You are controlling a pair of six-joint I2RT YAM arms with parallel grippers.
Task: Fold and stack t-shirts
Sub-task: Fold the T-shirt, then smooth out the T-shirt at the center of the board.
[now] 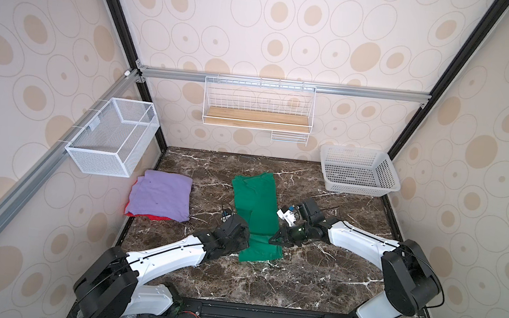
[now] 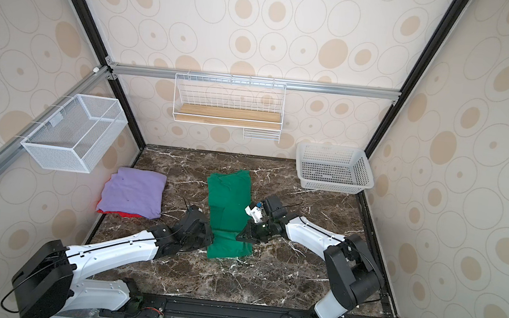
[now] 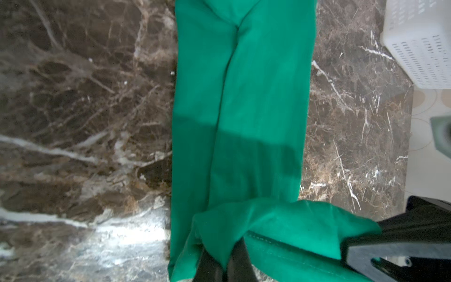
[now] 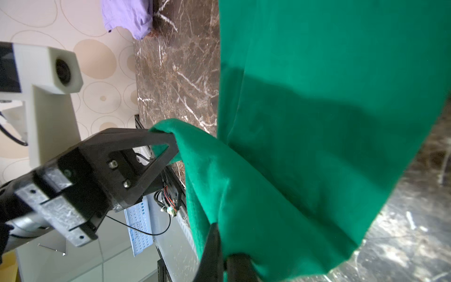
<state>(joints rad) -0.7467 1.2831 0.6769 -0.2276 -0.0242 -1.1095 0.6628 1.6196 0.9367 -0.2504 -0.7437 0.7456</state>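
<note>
The emerald-green t-shirt (image 1: 256, 205) (image 2: 229, 205) lies as a long narrow strip down the middle of the marble table. Its near end is raised off the table and slightly bunched between both grippers. My left gripper (image 3: 225, 256) (image 1: 246, 241) is shut on the left corner of that hem. My right gripper (image 4: 224, 256) (image 1: 274, 241) is shut on the right corner. The lavender t-shirt (image 1: 162, 200) (image 2: 133, 194) lies folded at the left, on top of the red t-shirt (image 1: 156, 218), of which only an edge shows.
A white perforated basket (image 1: 358, 170) stands at the table's back right corner. A wire mesh box (image 1: 113, 137) hangs on the left wall and a wire shelf with a wooden board (image 1: 256, 119) on the back wall. Bare marble (image 1: 298, 283) lies in front of the green shirt.
</note>
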